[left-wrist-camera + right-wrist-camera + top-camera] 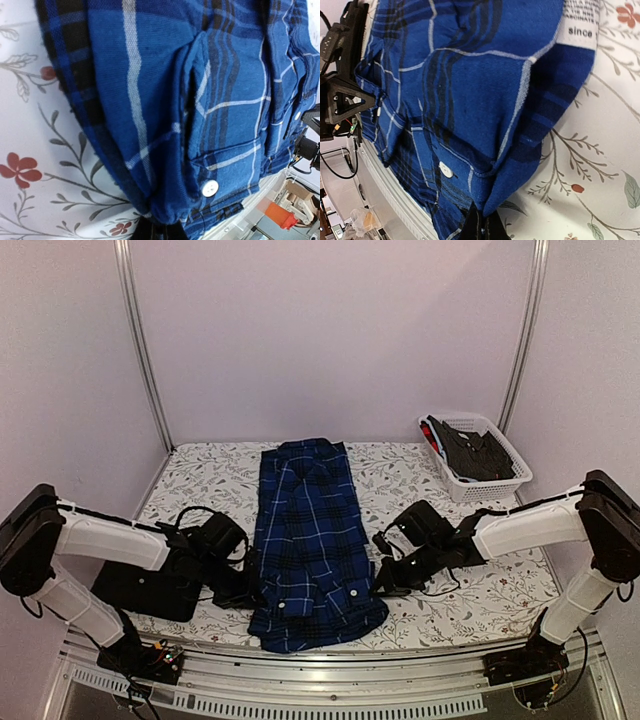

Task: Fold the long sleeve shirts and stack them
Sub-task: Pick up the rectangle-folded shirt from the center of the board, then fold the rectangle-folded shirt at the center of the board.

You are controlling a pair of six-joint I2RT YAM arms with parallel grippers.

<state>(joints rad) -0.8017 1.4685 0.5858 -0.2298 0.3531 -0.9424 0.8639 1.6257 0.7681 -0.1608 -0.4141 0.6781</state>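
At the near edge, left gripper (243, 592) and right gripper (384, 582) each pinch the plaid shirt (308, 530); they'd best lift level and fold straight.

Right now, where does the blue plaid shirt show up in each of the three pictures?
Top external: the blue plaid shirt lies mid-picture, running near to far.
Left wrist: the shirt fills the centre and right.
Right wrist: the shirt fills the left and centre.
Shared landmark: the floral table cover beside it.
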